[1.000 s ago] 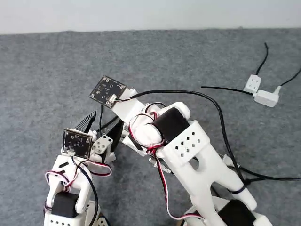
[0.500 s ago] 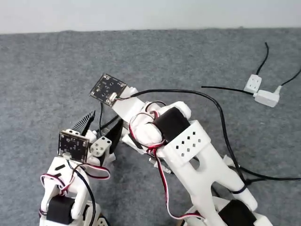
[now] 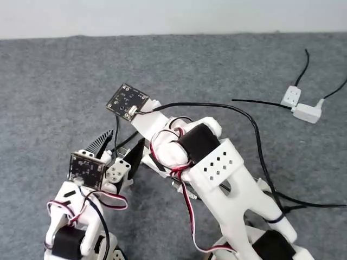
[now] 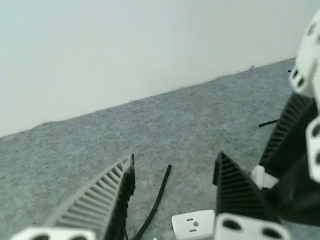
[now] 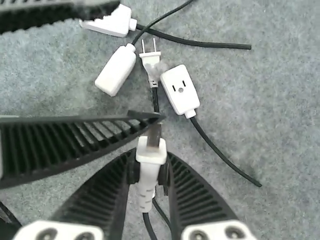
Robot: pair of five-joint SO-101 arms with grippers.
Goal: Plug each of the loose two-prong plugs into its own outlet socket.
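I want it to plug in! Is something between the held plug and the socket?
Yes: a finger of the open left gripper lies just ahead of the plug's prongs, partly across the way to the socket.

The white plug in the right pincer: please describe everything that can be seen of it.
The white plastic two-prong plug is slim and rounded, with greyish prongs in front and a black cord leaving its tapered rear. The right pincer is shut on its sides, holding it above the grey felt-like table. Its prongs point toward a white socket block, without touching it.
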